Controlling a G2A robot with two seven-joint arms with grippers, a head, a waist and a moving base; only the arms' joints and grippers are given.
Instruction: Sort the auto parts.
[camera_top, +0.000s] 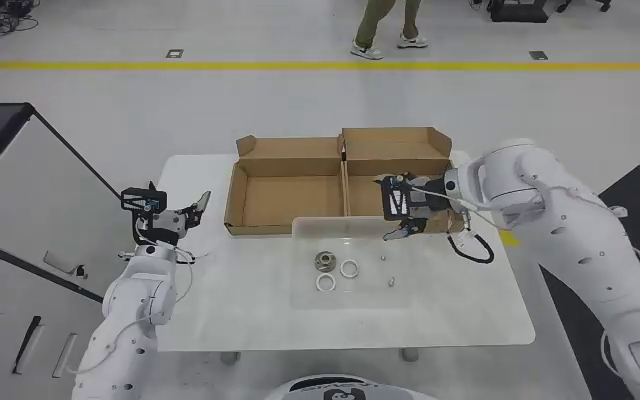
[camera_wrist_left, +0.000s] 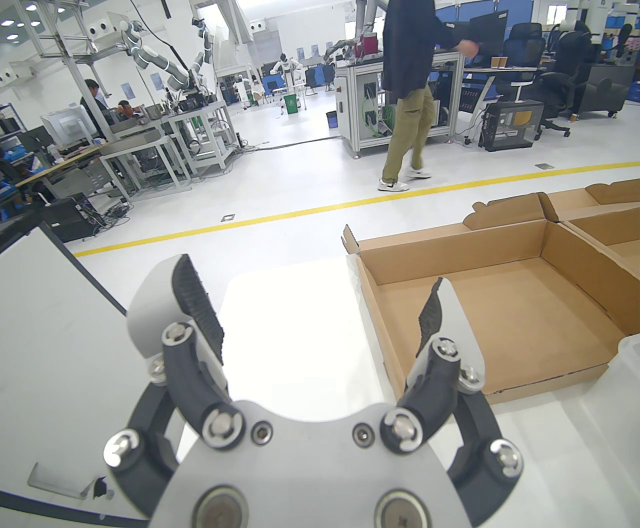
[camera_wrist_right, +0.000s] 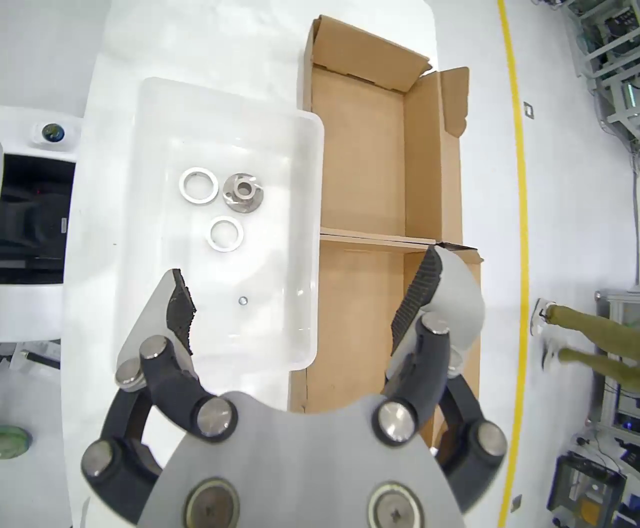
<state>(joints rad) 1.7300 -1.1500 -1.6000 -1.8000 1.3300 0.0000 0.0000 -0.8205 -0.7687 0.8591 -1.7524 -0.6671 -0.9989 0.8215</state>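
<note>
Auto parts (camera_wrist_right: 242, 192) in clear tray (camera_wrist_right: 165, 125) on bench (camera_top: 250, 310); left gripper (camera_wrist_left: 311, 272) and right gripper (camera_wrist_right: 305, 267) both spread, empty.

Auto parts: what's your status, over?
Left gripper open, empty, at table edge. Right gripper open, empty, over cardboard box. Auto parts loose in clear tray. Nothing blocking them.

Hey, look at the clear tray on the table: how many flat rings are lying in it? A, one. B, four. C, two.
C: one ring lies beside the flanged part, and a second ring lies a little apart from them, both inside the clear tray.
</note>
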